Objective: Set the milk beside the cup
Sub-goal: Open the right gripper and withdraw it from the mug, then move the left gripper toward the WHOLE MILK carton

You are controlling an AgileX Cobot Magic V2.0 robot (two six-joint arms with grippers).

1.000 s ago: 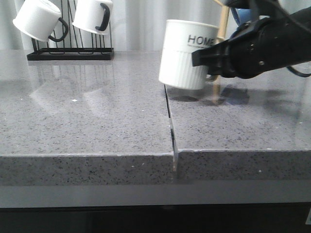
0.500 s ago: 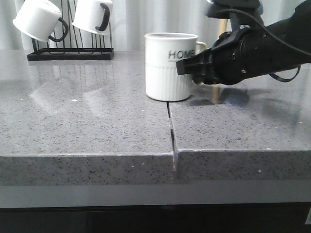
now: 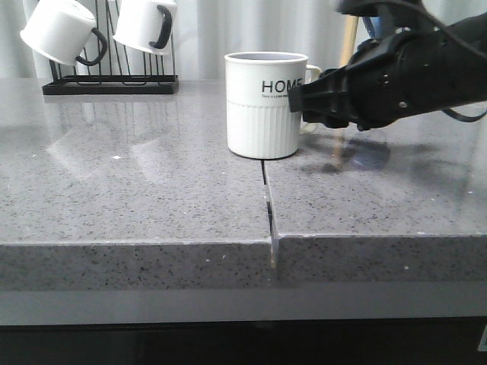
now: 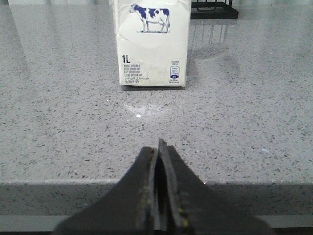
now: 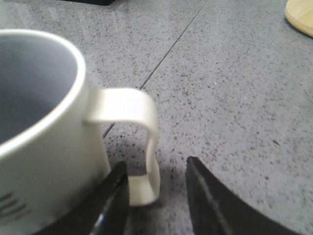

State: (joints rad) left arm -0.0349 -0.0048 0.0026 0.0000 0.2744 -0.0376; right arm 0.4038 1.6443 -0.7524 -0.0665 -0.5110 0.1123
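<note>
White milk (image 4: pixel 152 43) stands upright at top centre, straight ahead of the left gripper (image 4: pixel 160 188), jaws together; right gripper (image 5: pixel 155 196), parted, flanks the cup (image 5: pixel 41 132) handle.

two white mugs (image 3: pixel 59 30) on rack (image 3: pixel 110 82)

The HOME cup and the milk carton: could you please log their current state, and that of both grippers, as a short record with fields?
cup: the cup stands upright on the grey counter, straddling the seam
cup handle: cream-white, between the open jaws, not clamped
right gripper: right gripper open beside the cup
milk: milk upright on the counter, ungrasped, absent from the front view
left gripper: left gripper shut, empty, facing the milk
background: two white mugs on a black rack
</note>
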